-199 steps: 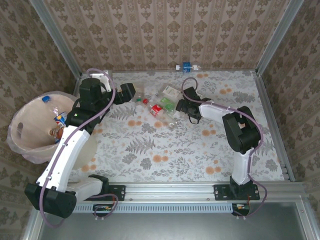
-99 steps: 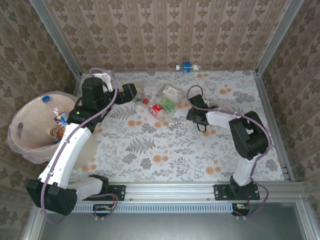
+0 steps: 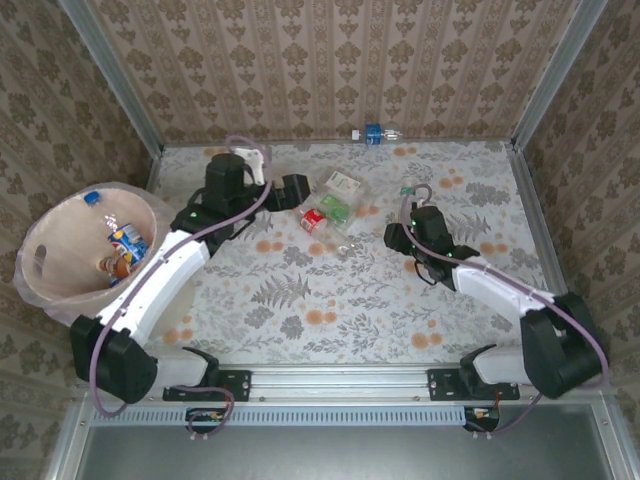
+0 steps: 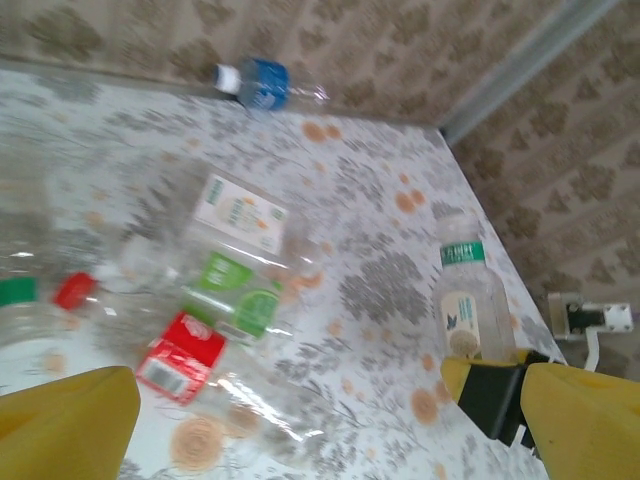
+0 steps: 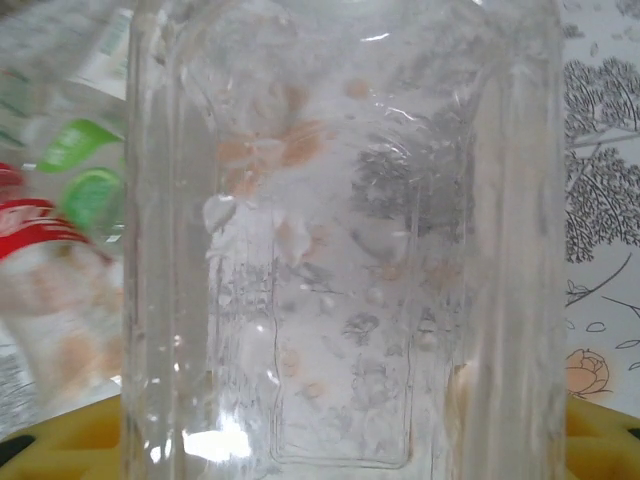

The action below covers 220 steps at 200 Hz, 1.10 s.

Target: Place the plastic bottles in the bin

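Clear bottle (image 4: 470, 300) stands upright, clamped in the right gripper (image 3: 403, 236); the bin (image 3: 62, 226) lies far left, beyond the wide-spread left gripper (image 3: 298, 190).

The worktop (image 3: 330, 300) is covered by a pale cloth printed with grey ferns and orange flowers. The right wrist view shows this print close up (image 5: 600, 200): grey trees and a peach bloom. Walls (image 3: 330, 60) papered in a beige damask pattern close it in on the far side, left and right. A slanted aluminium post stands at each far corner, one left (image 3: 110, 70) and one right (image 3: 555, 70). A metal rail (image 3: 340, 378) runs along the near edge, with a perforated strip (image 3: 340, 415) just below it and a grey panel (image 3: 340, 455) beyond that. In the left wrist view a small white fitting (image 4: 590, 318) sits on the right arm.
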### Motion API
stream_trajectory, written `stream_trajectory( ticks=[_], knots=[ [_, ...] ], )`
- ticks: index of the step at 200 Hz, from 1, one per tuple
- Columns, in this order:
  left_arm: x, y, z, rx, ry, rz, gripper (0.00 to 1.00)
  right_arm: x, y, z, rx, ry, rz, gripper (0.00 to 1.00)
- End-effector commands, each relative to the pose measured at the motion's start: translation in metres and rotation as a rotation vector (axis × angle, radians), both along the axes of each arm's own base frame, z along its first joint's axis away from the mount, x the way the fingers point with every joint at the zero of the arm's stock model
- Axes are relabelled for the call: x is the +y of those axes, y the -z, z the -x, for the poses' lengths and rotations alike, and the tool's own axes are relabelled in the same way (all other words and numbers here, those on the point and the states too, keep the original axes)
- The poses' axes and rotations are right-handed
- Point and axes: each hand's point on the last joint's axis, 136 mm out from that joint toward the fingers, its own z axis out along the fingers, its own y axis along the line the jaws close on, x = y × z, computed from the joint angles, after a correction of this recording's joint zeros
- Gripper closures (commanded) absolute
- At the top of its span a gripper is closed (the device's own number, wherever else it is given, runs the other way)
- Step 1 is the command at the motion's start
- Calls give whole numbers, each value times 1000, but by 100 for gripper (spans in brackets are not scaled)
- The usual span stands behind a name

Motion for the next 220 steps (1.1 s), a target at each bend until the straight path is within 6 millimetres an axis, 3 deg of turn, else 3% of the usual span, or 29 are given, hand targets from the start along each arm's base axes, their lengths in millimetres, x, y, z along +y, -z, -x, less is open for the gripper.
stream_trajectory(
  ticks=[1, 37, 62, 98, 134, 174, 197, 220],
  knots=[
    [-34, -22, 0, -49, 113, 83, 0, 20, -34, 6, -140, -110, -98, 57],
    [-89, -23, 7, -32, 273, 169, 3, 46, -74, 25, -292, -274, -200, 57],
    [-128, -16, 19, -1, 383, 184, 0, 53, -82, 30, -311, -316, -206, 57],
    [-157, -11, 22, -4, 423, 265, 0, 69, -86, 33, -319, -381, -226, 57],
    [-175, 21, 16, 94, 388, 175, 0, 84, -97, 33, -339, -425, -233, 56],
    [-182, 47, 21, 166, 372, 126, 0, 86, -106, 29, -386, -414, -209, 55],
    [-189, 52, 37, 210, 466, 150, 9, 88, -107, 28, -388, -424, -186, 55],
    [-187, 58, 44, 240, 490, 136, 27, 92, -107, 28, -394, -442, -175, 54]
  ],
)
